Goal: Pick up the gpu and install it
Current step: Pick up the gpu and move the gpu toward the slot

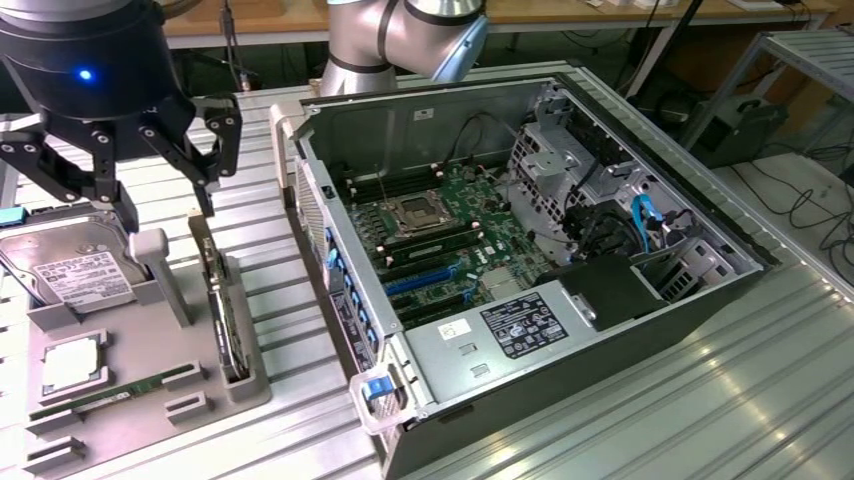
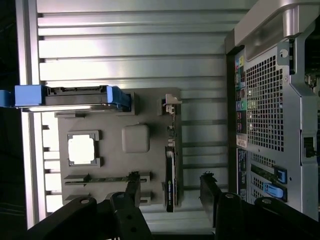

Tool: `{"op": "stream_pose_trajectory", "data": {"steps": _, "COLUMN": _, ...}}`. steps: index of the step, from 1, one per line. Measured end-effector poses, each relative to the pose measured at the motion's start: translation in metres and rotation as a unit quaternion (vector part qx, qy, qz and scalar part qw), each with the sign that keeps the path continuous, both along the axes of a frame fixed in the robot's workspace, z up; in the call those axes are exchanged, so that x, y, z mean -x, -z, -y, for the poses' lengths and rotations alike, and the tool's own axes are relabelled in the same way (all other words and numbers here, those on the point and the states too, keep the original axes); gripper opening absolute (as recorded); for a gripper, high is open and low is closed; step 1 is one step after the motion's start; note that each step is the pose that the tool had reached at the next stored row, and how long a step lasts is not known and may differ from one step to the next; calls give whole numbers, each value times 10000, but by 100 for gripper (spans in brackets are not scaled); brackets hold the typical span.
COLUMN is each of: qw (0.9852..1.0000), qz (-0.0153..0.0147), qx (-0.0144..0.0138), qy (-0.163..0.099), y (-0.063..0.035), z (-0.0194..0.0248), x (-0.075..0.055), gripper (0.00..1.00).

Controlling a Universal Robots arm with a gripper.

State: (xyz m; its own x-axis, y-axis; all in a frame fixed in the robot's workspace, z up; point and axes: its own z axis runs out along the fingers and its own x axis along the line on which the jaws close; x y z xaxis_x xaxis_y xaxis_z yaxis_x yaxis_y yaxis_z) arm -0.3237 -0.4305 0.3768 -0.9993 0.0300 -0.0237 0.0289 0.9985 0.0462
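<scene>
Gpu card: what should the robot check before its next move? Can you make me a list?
1. Gripper open: ok, fingers stand apart.
2. Gpu standing on edge in the grey tray: ok.
3. Gpu lined up between the fingers, seen from the wrist view: ok.
4. Gpu gripped: not ok, nothing is held yet.
5. Computer case open, motherboard showing: ok.
6. Blue card slot free: ok.

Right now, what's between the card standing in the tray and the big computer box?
Nothing stands there: between the gpu in its grey tray and the computer case is just bare ribbed table, in the wrist view and the exterior view alike.
</scene>
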Motion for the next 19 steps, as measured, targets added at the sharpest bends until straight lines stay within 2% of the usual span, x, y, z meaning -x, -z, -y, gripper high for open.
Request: {"op": "stream_pose_trajectory", "data": {"steps": 19, "qw": 10000, "qz": 0, "qx": 0, "qy": 0, "y": 39, "z": 0, "x": 0, "gripper": 60}}
